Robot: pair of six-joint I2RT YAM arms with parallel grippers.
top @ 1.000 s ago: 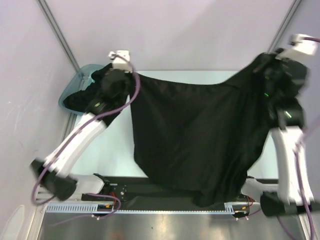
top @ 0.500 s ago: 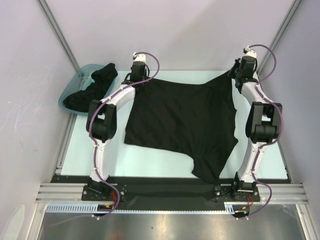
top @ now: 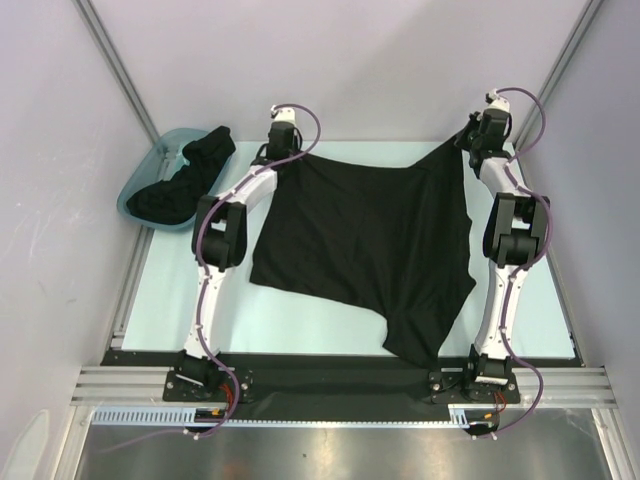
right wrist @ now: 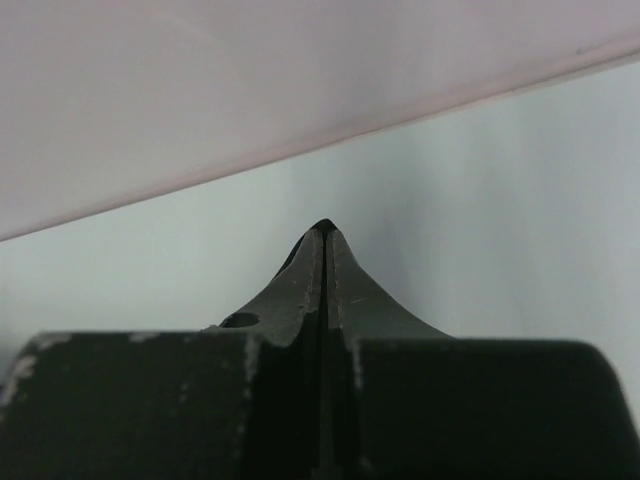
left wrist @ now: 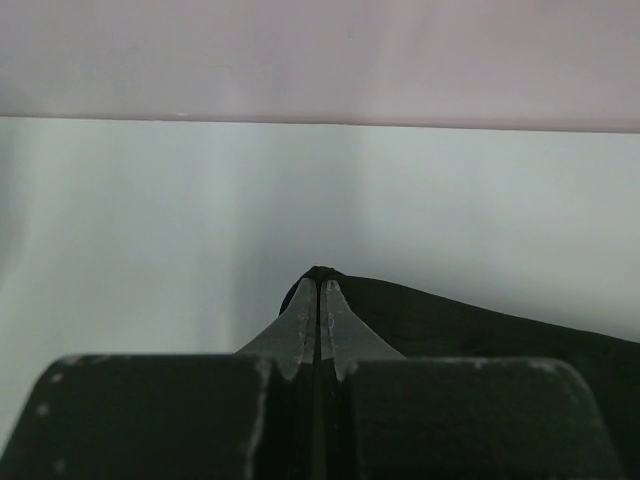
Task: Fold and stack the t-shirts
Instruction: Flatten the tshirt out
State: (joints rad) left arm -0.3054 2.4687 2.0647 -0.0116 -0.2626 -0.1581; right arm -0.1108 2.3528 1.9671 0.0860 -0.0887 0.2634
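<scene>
I work in a lab test cell: plain pale panels [top: 350, 60] on aluminium posts [top: 118, 70] box in my table [top: 165, 300], and my bases [top: 200, 378] bolt to a metal rail [top: 340, 385] along its near edge.

One black t-shirt [top: 370, 250] is being held spread across the table [top: 200, 290], lying mostly flat. Its far left corner is being pinched in the left gripper [top: 288, 157], and its far right corner is being pinched, slightly raised, in the right gripper [top: 468, 143]. An uneven flap is being trailed toward the near right. More black t-shirts [top: 185, 180] are being contained, crumpled, in the teal tub [top: 138, 195] at far left.
</scene>
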